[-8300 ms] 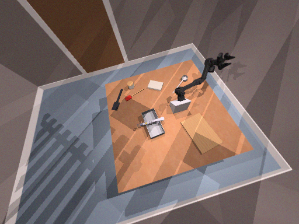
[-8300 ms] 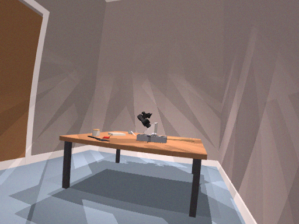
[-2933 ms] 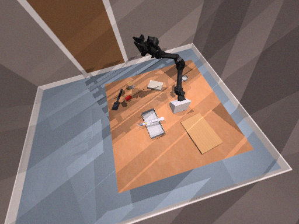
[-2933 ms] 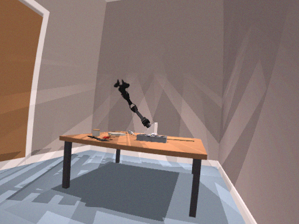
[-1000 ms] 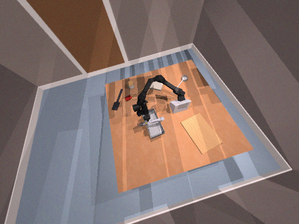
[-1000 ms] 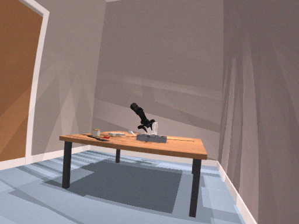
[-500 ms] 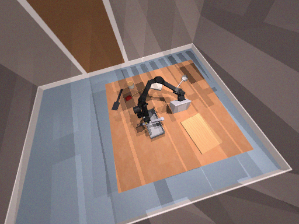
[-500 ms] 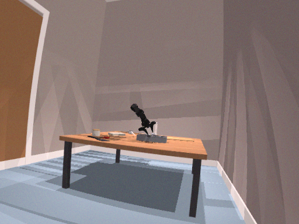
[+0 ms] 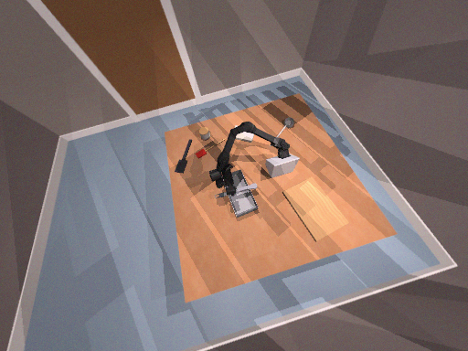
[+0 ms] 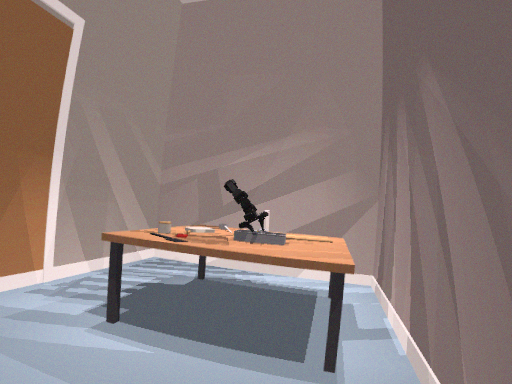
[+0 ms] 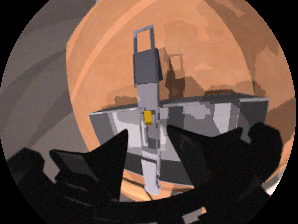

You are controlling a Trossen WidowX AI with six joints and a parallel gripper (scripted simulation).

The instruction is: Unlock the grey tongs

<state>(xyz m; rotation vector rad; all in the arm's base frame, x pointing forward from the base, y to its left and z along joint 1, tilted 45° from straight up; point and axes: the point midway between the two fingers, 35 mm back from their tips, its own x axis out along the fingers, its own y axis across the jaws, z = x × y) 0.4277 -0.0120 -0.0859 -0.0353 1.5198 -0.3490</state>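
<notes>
The grey tongs (image 9: pixel 249 187) (image 11: pixel 148 95) lie shut across the grey roasting tin (image 9: pixel 243 206) (image 10: pixel 270 239) (image 11: pixel 222 115), sticking out past both long sides. In the wrist view they run nearly upright, with a dark block and a wire loop at the upper end and a yellow mark near the middle. My gripper (image 10: pixel 253 229) (image 11: pixel 147 130) is open and points down over the tin, one finger on each side of the tongs, with gaps on both sides. The exact height of the fingertips above the tongs is hard to tell. The wooden board (image 9: pixel 320 210) lies on the table, apart from the tin.
The pale block (image 9: pixel 281 166) at the arm's base stands between tin and board. A black spatula (image 9: pixel 181 165), a red-ended tool (image 9: pixel 201 154), a small pot (image 9: pixel 204 133) (image 10: pixel 164 227), a white object (image 9: pixel 245 136) and a ladle (image 9: pixel 289 122) lie farther back.
</notes>
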